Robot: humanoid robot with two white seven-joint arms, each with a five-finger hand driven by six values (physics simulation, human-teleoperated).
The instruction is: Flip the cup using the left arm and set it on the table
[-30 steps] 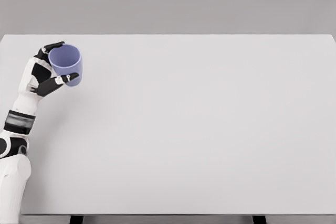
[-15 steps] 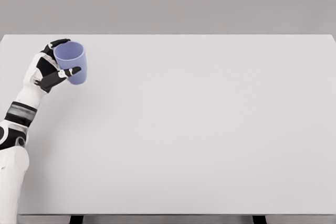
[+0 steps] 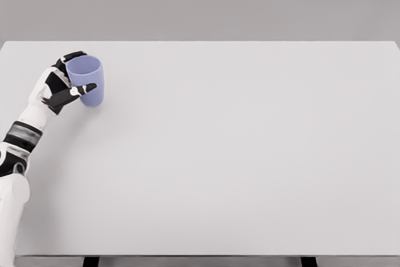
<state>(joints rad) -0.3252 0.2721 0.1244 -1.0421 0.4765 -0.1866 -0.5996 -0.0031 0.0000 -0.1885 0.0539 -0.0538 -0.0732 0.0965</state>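
cup [image 3: 87, 80]: upright, mouth up, far-left worktop [image 3: 237, 154]; looks light, stiff, smooth, likely slippery
left hand [image 3: 62, 87]: fingers wrapped round cup's side wall; you keep grip mid-wall, never the rim

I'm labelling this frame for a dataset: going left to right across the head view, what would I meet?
White forearm → left robot hand → purple cup in its grasp, opening up → bare white table to the right edge.

White table [image 3: 250, 154], plain grey wall [image 3: 200, 1] behind, dark table legs [image 3: 91, 261]
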